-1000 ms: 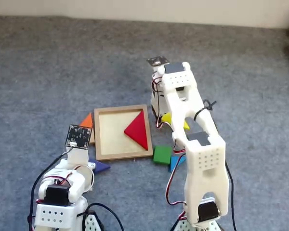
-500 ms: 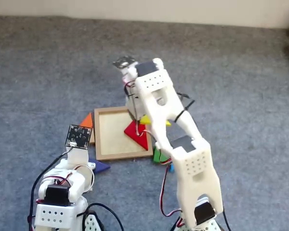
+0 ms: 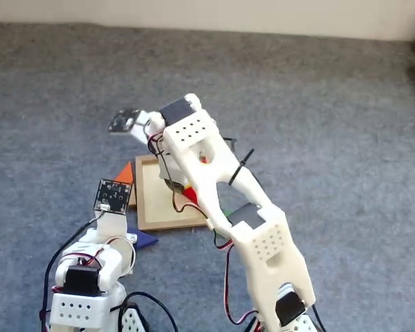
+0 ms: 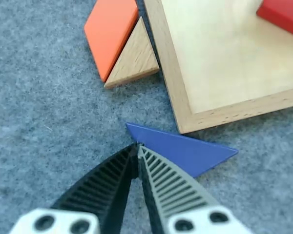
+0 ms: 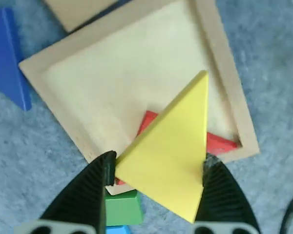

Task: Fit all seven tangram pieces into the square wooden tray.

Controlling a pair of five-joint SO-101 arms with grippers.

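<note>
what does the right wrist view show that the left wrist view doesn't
Right wrist view: a yellow triangle held in the right gripper above the square wooden tray, and a green block. Left wrist view: an orange parallelogram and the shut left gripper beside a blue triangle's corner. Both: that tray, the red triangle in it, and the blue triangle.

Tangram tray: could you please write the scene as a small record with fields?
tray: one piece inside, the red triangle
right tool: shut on the yellow triangle, held over the tray
left tool: shut, tips at a corner of the blue triangle on the carpet
outside the tray: orange parallelogram, wooden triangle, green square
</note>
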